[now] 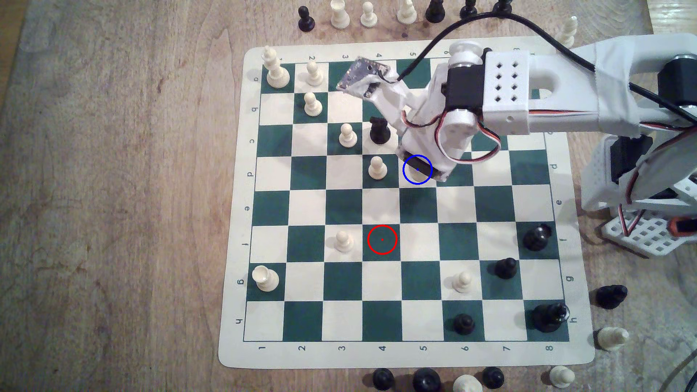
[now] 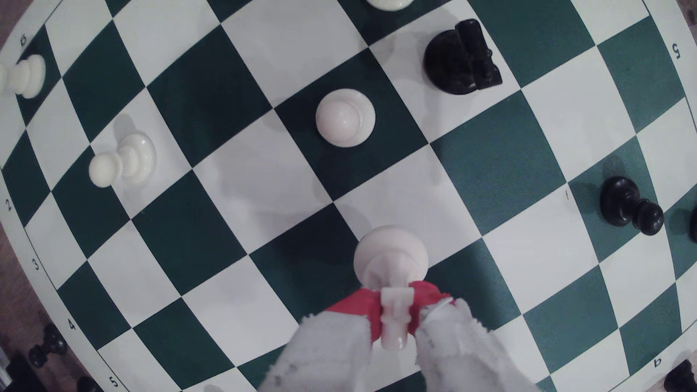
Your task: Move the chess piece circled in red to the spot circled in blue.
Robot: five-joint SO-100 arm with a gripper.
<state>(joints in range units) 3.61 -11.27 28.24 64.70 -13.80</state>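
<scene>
My gripper hangs over the spot, a cream square with a blue ring, and covers most of it in the exterior view. In the wrist view, the red fingertips of the gripper are shut on the chess piece, a cream one held by its head with its round base towards the board. I cannot tell whether the base touches the board. The dark green square ringed in red has nothing on it.
A cream pawn stands one square to the exterior view's left of the spot, and a black piece stands behind that. Another cream pawn is nearby. Captured pieces line the table beyond the mat.
</scene>
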